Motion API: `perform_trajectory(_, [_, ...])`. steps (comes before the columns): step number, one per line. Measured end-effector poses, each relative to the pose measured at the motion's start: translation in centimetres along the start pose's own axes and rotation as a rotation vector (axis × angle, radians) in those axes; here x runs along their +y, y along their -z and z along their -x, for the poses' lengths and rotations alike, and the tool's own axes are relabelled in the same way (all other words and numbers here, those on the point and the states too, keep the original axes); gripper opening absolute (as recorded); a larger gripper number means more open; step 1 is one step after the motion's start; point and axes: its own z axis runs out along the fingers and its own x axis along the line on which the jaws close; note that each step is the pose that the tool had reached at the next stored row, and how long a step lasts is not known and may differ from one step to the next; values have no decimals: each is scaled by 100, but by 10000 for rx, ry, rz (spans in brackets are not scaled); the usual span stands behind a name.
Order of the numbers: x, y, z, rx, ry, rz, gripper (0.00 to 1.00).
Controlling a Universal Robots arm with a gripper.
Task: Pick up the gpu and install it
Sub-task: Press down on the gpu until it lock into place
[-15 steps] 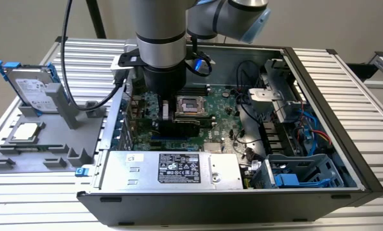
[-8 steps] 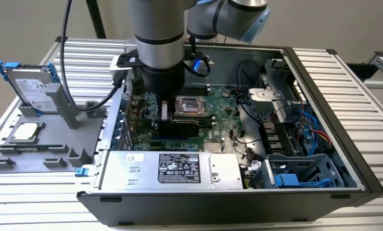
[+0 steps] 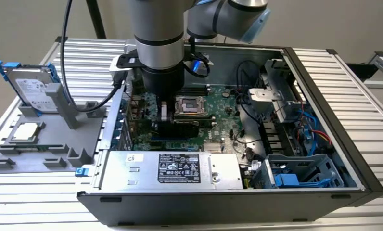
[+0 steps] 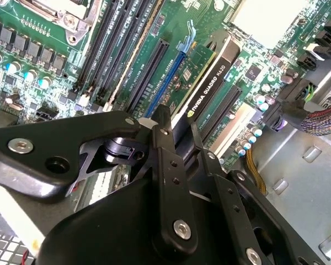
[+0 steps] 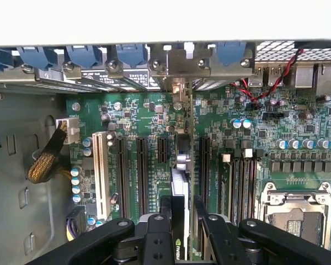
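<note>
— Where do we have the claw?

— Down inside the open computer case (image 3: pixel 345 120), low over the motherboard (image 3: pixel 217 113). In the exterior view the gripper (image 3: pixel 168 114) hangs straight down from the arm (image 3: pixel 156 33), just beside the empty CPU socket (image 3: pixel 190 104).

— And its state?

— Clenched on the gpu. In the second wrist view the two black fingers (image 4: pixel 164 165) of the gripper (image 4: pixel 179 130) pinch the card's upper edge, and the gpu (image 4: pixel 212 77) stands on edge among the expansion slots (image 4: pixel 149 72), its black shroud facing us. In the first wrist view we see the same grip (image 5: pixel 183 207): the gpu (image 5: pixel 179 182) runs edge-on away from the fingers (image 5: pixel 205 221) towards the rear wall, where its silver bracket (image 5: pixel 179 91) meets the row of blue slot clips (image 5: pixel 83 55).

— Is the card fully seated?

— We cannot tell; its lower edge is hidden between the slots.

— What lies further out?

— The memory slots (image 4: pixel 113 49) sit beside the card, the power supply (image 3: pixel 172 168) lies along the case's near wall, and the blue drive cage (image 3: pixel 300 175) is in the corner at the exterior view's right. Outside the case, at the exterior view's left, a grey fixture tray (image 3: pixel 31 154) holds a hard drive (image 3: pixel 34 89) upright in its blue-tabbed caddy, and a CPU (image 3: pixel 26 131) lies flat on it.
</note>
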Motion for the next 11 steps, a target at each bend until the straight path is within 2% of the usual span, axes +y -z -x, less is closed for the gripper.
perform_trajectory(2, [0,0,0,-3,-1,-2,0])
perform_trajectory(4, [-1,-1,-5,-43,-4,-9,0])
perform_trajectory(9, [-2,-3,-54,-224,-17,11,0])
perform_trajectory(11, [-2,-3,-67,-259,-19,15,0])
